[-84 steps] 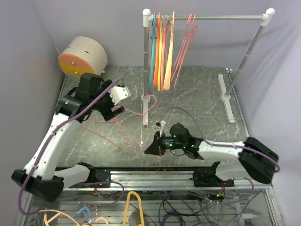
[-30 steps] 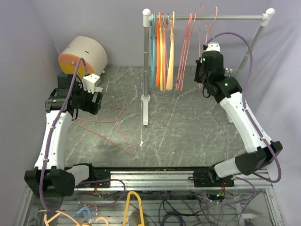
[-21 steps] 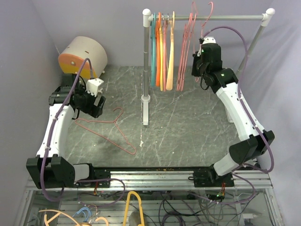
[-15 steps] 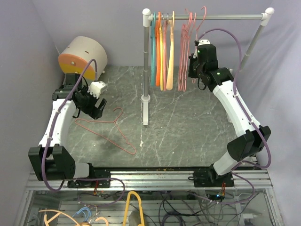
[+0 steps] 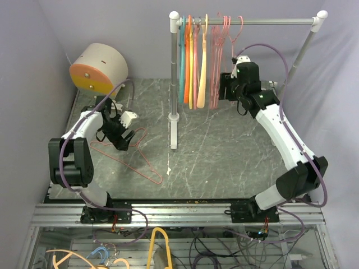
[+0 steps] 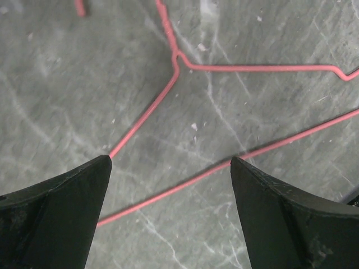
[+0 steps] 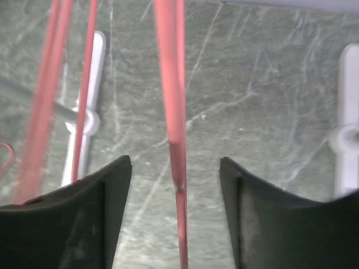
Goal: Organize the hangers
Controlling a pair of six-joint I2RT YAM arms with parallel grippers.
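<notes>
Where the table (image 5: 224, 157) is near and left, one pink wire hanger (image 6: 177, 57) lies flat. Its long axis runs from the left to the near right, and its hook points to the far side. Your left gripper (image 6: 170, 161) hovers over it, fingers spread wide, holding nothing. Farther right, your right gripper (image 7: 175, 161) has released fingers on both sides of a hanging pink hanger (image 7: 171, 84), apart from it. On the far rail (image 5: 269, 21), the plastic hangers (image 5: 189, 61) crowd the left end, hooks up, bodies pointing down.
</notes>
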